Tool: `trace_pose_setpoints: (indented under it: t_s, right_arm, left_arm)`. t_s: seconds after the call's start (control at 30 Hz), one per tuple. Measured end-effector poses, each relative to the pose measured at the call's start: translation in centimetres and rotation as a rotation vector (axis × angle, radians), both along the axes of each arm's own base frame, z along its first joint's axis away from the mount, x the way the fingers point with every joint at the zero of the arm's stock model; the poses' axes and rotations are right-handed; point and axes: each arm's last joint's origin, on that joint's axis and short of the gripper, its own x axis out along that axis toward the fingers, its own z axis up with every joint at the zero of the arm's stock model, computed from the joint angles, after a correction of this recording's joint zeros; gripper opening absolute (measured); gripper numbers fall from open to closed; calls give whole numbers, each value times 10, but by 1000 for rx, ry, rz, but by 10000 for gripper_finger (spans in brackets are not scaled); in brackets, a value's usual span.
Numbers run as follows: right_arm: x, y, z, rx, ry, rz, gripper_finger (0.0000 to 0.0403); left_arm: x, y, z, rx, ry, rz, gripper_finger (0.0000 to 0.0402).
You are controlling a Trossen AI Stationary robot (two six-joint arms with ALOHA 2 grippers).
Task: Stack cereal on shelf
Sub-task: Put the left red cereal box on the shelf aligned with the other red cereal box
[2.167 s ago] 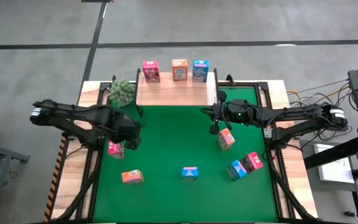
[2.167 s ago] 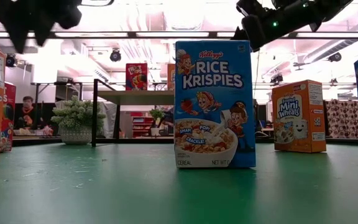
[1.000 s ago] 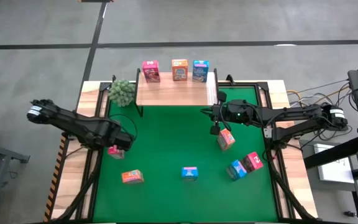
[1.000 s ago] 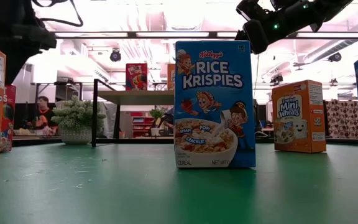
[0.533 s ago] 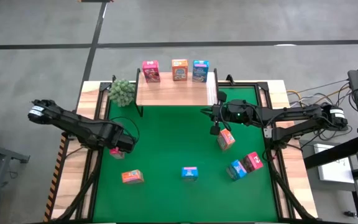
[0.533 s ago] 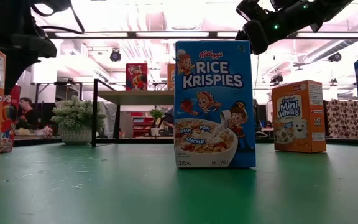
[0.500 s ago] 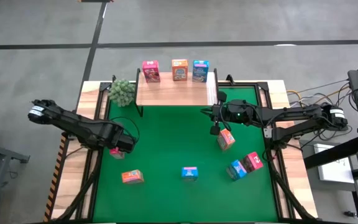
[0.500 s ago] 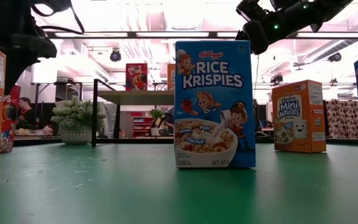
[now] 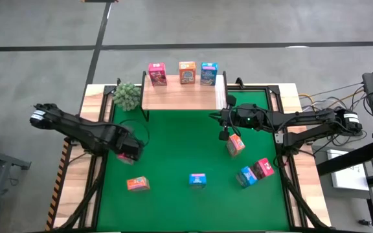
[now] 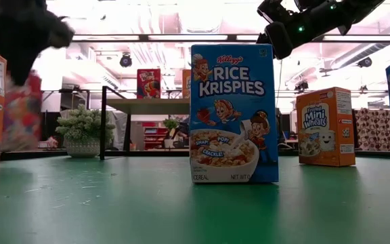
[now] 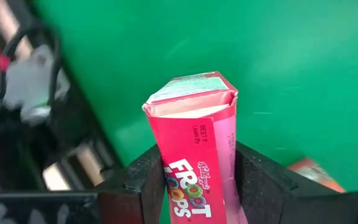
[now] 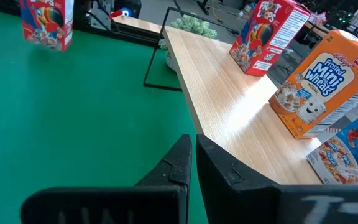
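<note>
1. Over the green bench mat's (image 9: 180,145) left side, left tool (image 11: 194,186) clamping a pink-red rectangular cardboard Froot Loops box (image 11: 194,149) between both fingers.
2. Beside the light wooden shelf board on black legs (image 9: 180,97), holding three boxes, right tool (image 12: 194,158) hovering with fingers pressed together, gripping nothing.
3. Risking, likely, a box tilting or sliding loose if gripped off-centre, or toppling shelved boxes when arriving.

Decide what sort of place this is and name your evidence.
Probably a robotics lab in a big workshop hall: two robot arms clamped to a table, a bare concrete floor around it, and ceiling strip lights beyond.
</note>
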Motion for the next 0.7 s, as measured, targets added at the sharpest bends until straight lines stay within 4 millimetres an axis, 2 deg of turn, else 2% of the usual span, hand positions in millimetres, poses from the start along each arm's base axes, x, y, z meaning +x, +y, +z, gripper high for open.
trace_pose_setpoints:
  t_s: [0.13, 0.33, 0.53, 0.7]
  right_arm:
    - [0, 0, 0, 0, 0, 0, 12]
    - [0, 0, 0, 0, 0, 0, 12]
    - [0, 0, 0, 0, 0, 0, 12]
    - [0, 0, 0, 0, 0, -1, 12]
  left_arm:
    - [14, -1, 29, 81, -111, -132, 151]
    - [46, 1, 84, 284, -249, -408, 151]
    - [83, 15, 131, 474, -254, -711, 151]
    - [110, 38, 153, 588, -178, -954, 151]
